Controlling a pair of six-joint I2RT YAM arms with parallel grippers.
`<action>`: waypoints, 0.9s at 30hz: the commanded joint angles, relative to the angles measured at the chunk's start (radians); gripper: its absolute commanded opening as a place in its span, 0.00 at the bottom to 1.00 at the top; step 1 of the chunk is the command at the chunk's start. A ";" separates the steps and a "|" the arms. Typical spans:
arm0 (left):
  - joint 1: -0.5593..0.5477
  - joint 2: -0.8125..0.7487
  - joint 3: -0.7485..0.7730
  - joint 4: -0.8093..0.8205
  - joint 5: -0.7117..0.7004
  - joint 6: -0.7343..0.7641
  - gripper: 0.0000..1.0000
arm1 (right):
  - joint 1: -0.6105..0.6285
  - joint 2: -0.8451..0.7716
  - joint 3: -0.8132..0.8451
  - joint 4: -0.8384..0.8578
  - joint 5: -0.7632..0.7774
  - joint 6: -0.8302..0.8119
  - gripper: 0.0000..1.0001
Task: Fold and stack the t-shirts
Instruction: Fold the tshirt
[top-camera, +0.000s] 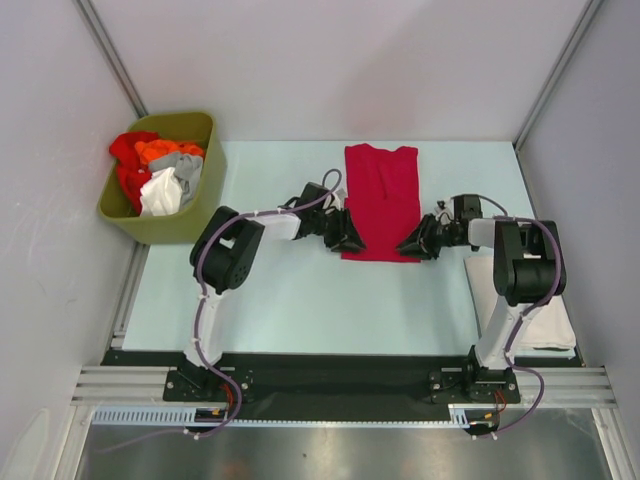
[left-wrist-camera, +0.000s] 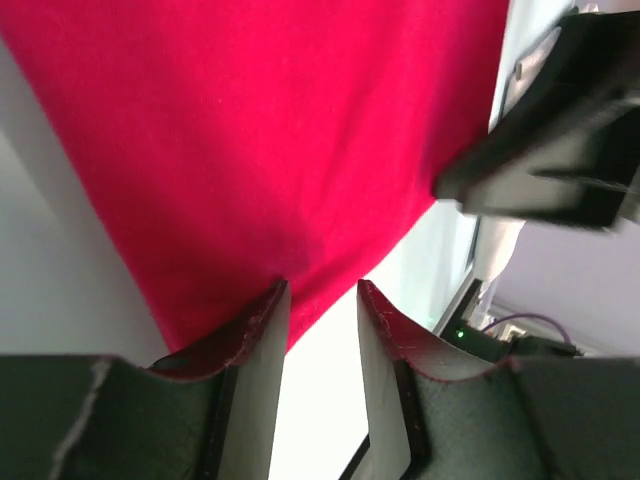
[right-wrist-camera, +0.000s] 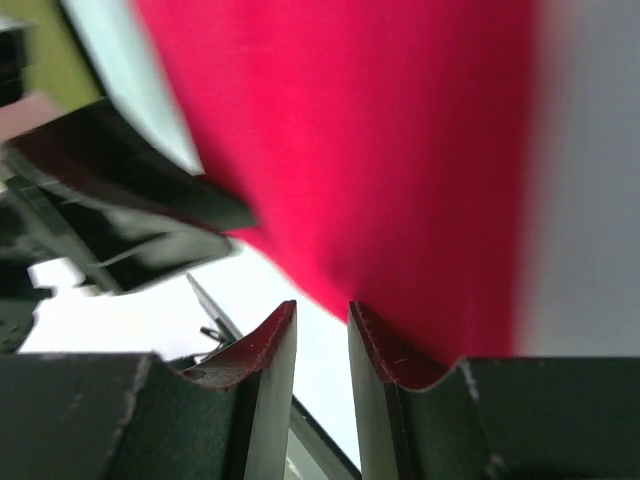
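Two barely-ajar pincers gripping nothing: left gripper (top-camera: 353, 240) and right gripper (top-camera: 406, 246) flank the crimson-red folded cloth t-shirt (top-camera: 380, 195), flat right of the olive-green plastic bin (top-camera: 160, 228). Uneven pinches could catch one layer, skewing the fold.

Both arms reach forward, elbows raised, forearms angled inward toward each other; left gripper (top-camera: 353, 242) and right gripper (top-camera: 404, 245) are held low, tips facing, each pair of jaws standing a narrow gap apart.

Right hand (right-wrist-camera: 321, 306) seemingly at crimson t-shirt (right-wrist-camera: 380, 150) edge
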 joint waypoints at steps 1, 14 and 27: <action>0.034 -0.015 -0.026 -0.042 -0.040 0.092 0.40 | -0.059 0.005 -0.040 -0.012 0.048 -0.052 0.32; 0.032 -0.410 -0.351 -0.031 -0.161 -0.015 0.50 | -0.115 -0.356 -0.167 -0.239 0.258 -0.013 0.49; -0.003 -0.364 -0.520 0.248 -0.288 -0.559 0.54 | 0.054 -0.530 -0.457 0.192 0.568 0.394 0.56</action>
